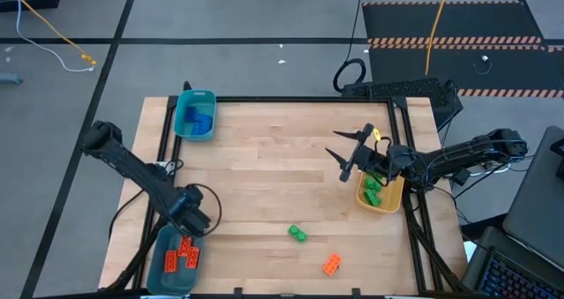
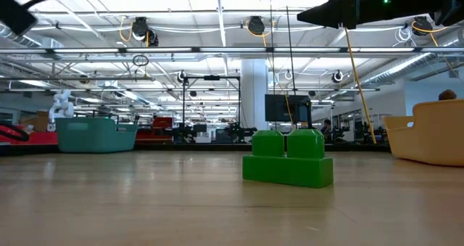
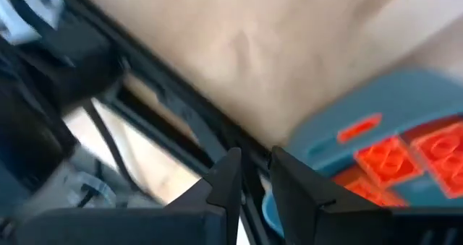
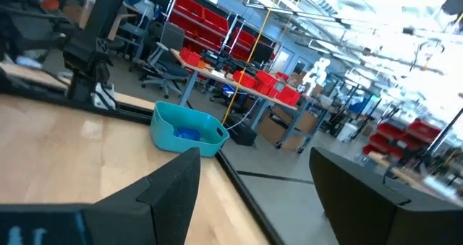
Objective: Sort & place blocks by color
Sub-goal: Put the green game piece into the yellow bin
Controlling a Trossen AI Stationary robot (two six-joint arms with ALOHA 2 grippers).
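Two blocks lie on the wooden table near its front edge: a green block (image 1: 297,234) (image 2: 288,159) and an orange block (image 1: 332,264). Orange blocks (image 1: 185,253) (image 3: 391,158) lie in the near-left teal bin (image 1: 163,268). Blue blocks (image 1: 198,119) fill the far-left teal bin (image 1: 196,100) (image 4: 189,133), and green ones (image 1: 374,191) sit in the yellow bin (image 1: 392,198). My left gripper (image 1: 196,213) (image 3: 253,176) hovers over the near-left bin's far edge, pointing steeply down, its fingers a narrow gap apart and holding nothing. My right gripper (image 1: 339,151) (image 4: 253,176) hangs wide open above the table, left of the yellow bin.
A black frame rail (image 1: 163,140) runs around the table's edges, and the left wrist view shows it under my left fingers. The bare middle of the table (image 1: 273,171) gives free room. Cables and a dark mat lie on the floor beyond the far edge.
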